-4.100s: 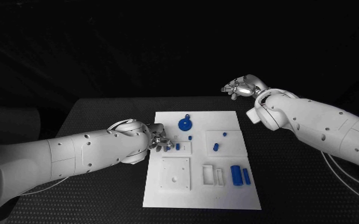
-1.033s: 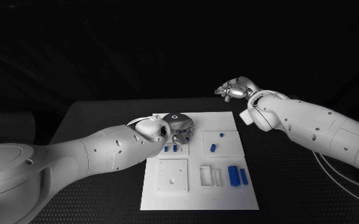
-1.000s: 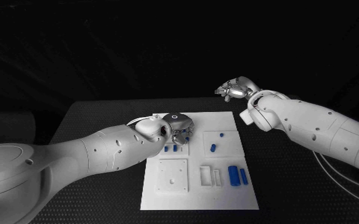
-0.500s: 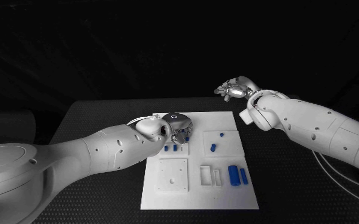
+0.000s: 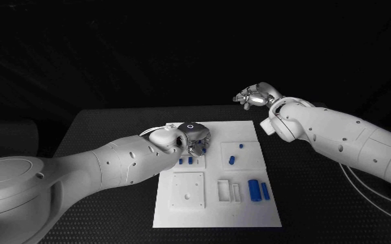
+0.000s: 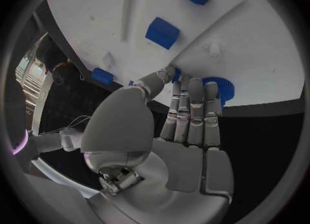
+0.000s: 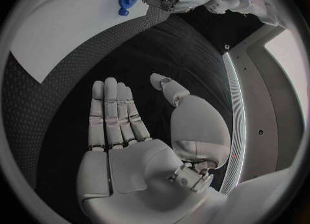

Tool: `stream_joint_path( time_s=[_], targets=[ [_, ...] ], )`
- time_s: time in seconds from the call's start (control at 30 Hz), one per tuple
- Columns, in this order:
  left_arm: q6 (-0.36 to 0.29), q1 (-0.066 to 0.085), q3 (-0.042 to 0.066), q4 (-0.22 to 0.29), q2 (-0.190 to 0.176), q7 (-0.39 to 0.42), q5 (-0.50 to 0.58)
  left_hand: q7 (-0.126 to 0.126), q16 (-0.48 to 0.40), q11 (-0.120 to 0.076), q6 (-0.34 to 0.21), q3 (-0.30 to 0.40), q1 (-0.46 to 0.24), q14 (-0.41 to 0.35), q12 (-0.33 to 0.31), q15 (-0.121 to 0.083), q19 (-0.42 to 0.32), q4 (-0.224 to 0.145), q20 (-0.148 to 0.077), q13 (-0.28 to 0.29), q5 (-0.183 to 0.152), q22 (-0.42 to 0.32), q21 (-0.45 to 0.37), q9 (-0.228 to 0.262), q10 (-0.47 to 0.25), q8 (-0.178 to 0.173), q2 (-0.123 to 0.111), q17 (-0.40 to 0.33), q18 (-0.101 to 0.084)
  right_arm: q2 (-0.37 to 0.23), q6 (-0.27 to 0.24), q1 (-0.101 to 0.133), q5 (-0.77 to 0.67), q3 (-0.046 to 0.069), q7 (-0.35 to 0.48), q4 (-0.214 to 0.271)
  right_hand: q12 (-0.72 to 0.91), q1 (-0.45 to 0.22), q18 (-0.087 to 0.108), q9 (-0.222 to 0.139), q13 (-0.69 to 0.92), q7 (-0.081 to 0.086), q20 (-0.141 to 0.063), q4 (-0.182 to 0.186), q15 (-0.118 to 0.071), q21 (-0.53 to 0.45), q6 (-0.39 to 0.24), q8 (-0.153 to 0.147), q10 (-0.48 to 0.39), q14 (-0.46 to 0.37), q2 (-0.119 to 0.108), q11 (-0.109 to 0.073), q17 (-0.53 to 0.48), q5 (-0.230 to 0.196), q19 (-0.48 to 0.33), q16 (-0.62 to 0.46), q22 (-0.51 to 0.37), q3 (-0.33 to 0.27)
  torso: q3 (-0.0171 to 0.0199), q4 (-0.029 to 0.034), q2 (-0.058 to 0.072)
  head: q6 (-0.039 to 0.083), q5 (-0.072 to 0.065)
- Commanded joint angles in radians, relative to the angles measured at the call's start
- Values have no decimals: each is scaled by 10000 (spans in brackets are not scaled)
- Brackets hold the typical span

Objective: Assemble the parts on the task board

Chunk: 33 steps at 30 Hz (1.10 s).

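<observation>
My left hand (image 5: pixel 192 135) sits over the upper left of the task board (image 5: pixel 244 213) — fingertips (image 6: pixel 192 85) closed round a small blue part beside the round blue gear, near the board's far rim. My right hand (image 5: pixel 256 95), upper right of centre, hangs flat and spread, holding nothing, well off the board. The other blue parts (image 5: pixel 259 190) lie toward the frame's bottom, with open board between them.
</observation>
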Motion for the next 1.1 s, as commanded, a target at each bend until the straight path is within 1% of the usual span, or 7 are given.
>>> stream_joint_path(
  time_s=[0.03, 0.2, 0.27, 0.6, 0.77, 0.93, 1.1],
  targets=[
    [331, -128, -51, -4, 83, 43, -42, -4, 40, 15, 39, -45, -52, 73, -84, 21, 40, 15, -136, -22, 27, 210, 56, 2, 74, -62, 63, 16, 110, 25, 124, -4, -39, 2, 111, -9, 61, -91, 147, -10, -13, -4, 70, -39, 10, -42, -90, 25, -48, -68, 22, -3, -16, 69, 9, 55, 17, -34, 4, -3, 1, -1, -10],
    [501, -135, -51, -21, 100, 48, -42, -9, 96, -19, 64, -52, -46, 136, -95, -11, 92, -7, -164, -10, 33, 214, 103, 6, 184, -77, 109, 38, 120, 22, 123, -6, -38, 2, 111, -12, 63, -93, 147, -10, -16, -3, 70, -39, 10, -44, -89, 26, -48, -69, 25, -3, -18, 70, 9, 57, 18, -35, 0, 3, -3, -21, -20],
    [568, -137, -51, -30, 103, 33, -42, -29, 115, -46, 127, -51, -46, 159, -92, -40, 110, -18, -181, 4, 38, 213, 125, 19, 280, -63, 165, 43, 118, 19, 121, -6, -38, 2, 108, -10, 64, -94, 147, -10, -17, -3, 70, -40, 10, -45, -89, 26, -48, -69, 26, -3, -19, 70, 9, 57, 19, -36, 0, 4, -3, -20, -17],
    [495, -165, -52, -104, 97, -123, -197, -194, 286, -238, 596, -24, 4, 542, -113, -233, 382, -158, -358, 69, 108, 213, 358, 97, 800, 38, 552, 89, 139, 21, 117, -6, -38, 2, 110, -11, 68, -96, 147, -11, -23, -4, 70, -42, 10, -48, -88, 28, -48, -71, 29, -3, -21, 71, 9, 60, 22, -38, -13, 10, -5, -34, -32],
    [387, -169, -52, -189, 104, -81, -206, -278, 393, -372, 876, 22, 95, 853, -99, -369, 629, -334, -478, 123, 167, 204, 519, 149, 1140, 93, 806, 118, 167, 27, 117, -6, -38, 2, 112, -21, 70, -98, 147, -12, -25, -4, 70, -42, 11, -50, -87, 29, -48, -72, 30, -3, -23, 72, 9, 61, 24, -40, -11, 9, -4, -44, -32],
    [113, -173, -52, -172, 99, 18, -206, -304, 420, -421, 961, 28, 77, 966, -108, -414, 711, -390, -523, 144, 122, 194, 562, 164, 1267, 92, 889, 125, 168, 33, 119, -6, -38, 2, 115, -17, 72, -101, 147, -12, -28, -5, 71, -42, 11, -51, -85, 30, -47, -72, 32, -4, -24, 74, 9, 62, 25, -41, -11, 7, -3, -42, -32],
    [-111, -175, -50, -115, 77, 71, -193, -310, 414, -427, 983, 28, 60, 978, -118, -421, 725, -397, -532, 147, 121, 191, 567, 168, 1290, 90, 894, 121, 165, 32, 115, -6, -38, 2, 116, -16, 75, -101, 147, -12, -31, -6, 70, -42, 11, -53, -84, 31, -46, -73, 36, -4, -25, 76, 9, 64, 27, -42, -4, 5, -5, -34, -22]
  ],
)
